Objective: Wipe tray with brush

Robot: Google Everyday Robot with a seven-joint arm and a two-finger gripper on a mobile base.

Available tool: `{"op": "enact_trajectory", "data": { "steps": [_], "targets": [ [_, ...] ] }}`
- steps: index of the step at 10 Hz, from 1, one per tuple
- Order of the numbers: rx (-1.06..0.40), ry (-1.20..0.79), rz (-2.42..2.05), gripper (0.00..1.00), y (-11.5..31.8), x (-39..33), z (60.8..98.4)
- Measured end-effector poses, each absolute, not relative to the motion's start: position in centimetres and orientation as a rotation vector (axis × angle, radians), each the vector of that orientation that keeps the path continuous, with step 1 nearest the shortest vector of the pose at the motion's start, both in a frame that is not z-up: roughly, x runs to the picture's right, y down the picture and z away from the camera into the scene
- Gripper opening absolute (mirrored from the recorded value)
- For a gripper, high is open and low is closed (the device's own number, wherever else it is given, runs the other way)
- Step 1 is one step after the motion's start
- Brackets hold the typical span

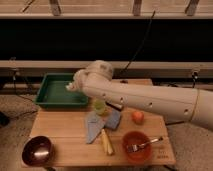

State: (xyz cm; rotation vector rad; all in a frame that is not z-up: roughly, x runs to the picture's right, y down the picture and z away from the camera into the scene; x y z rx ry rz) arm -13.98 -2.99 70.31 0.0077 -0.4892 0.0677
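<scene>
My gripper [71, 86] hangs over the right part of the green tray [50, 95] at the table's [70, 150] back left; can't tell its state. No brush I can make out. My arm [150, 100] crosses above a green cup [99, 106]. Nearer: blue cloth [97, 124], yellowish item [106, 142], orange [138, 116], red bowl w/ fork [136, 146], dark bowl [36, 150] front left.

green tray [50, 97], white gripper [71, 86] over it
</scene>
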Motion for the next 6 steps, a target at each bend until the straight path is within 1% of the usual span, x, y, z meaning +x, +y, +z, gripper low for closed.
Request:
{"op": "enact_trajectory", "data": {
  "steps": [4, 6],
  "targets": [
    [-0.032, -0.518, 0.042, 0.07, -0.8, -15.9, 73.4],
    [-0.04, -0.522, 0.033, 0.07, -0.4, -16.0, 75.3]
  ]
}}
